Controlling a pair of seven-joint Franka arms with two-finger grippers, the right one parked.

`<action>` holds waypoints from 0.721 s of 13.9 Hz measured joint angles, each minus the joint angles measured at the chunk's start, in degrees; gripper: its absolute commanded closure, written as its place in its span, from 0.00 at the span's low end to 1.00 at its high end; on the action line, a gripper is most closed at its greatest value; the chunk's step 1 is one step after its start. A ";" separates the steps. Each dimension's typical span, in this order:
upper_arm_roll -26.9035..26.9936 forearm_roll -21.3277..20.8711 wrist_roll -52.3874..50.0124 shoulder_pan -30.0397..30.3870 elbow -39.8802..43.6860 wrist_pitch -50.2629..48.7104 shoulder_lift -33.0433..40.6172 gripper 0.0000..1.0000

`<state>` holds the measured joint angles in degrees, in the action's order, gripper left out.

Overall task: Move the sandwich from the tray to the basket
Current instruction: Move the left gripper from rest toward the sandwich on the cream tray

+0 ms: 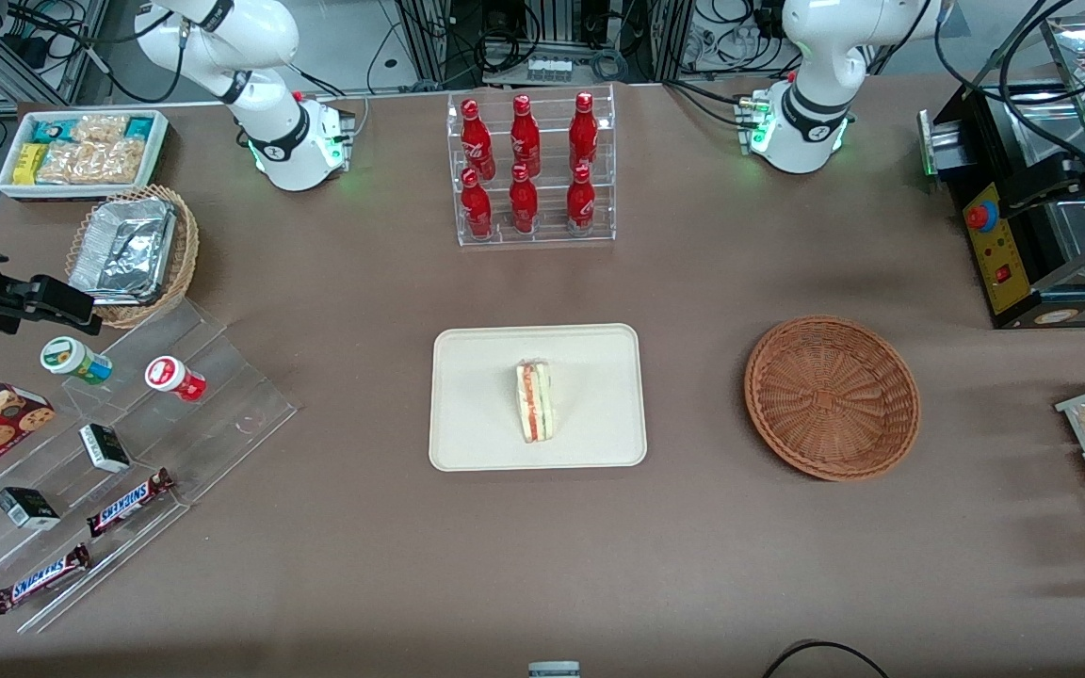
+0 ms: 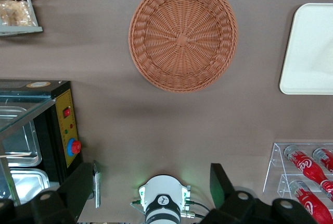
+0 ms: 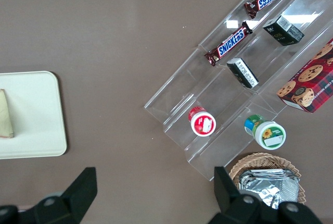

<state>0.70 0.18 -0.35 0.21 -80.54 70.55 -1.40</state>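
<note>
We see 1 sandwich [image 1: 536, 401] lying on the white tray [image 1: 467, 400], near its middle. Its long axis runs toward and away from the front camera, roughly parallel to the tray's 2 short sides and across its 2 long ones. It is a little off true: the end nearer the front camera leans slightly toward the working arm's end of the table [image 1: 693, 546]. Its striped, layered face is turned up, and we can follow the filling along its length.

The round wicker basket [image 1: 833, 397] sits beside the tray, apart from it, toward the working arm's end.

The left gripper [image 1: 1032, 185] hangs at the working arm's end, showing against the black oven [image 1: 1013, 306], well apart from the sandwich. In the left wrist view we find its 2 fingers [image 2: 219, 182] spread wide, holding nothing.

Farther from the front camera than the tray stands a clear rack [image 1: 533, 241] of red bottles [image 1: 525, 137]. Toward the parked arm's end we see a stepped clear shelf [image 1: 222, 424] bearing, among other things, 2 chocolate bars [image 1: 131, 502] and 2 small dark boxes [image 1: 105, 447]
</note>
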 measured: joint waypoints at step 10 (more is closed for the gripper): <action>-7.04 0.07 -6.88 -1.26 -0.46 4.53 -3.76 0.01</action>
<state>-6.35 0.26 -7.24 -1.06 -81.00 75.09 -5.16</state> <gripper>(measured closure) 0.004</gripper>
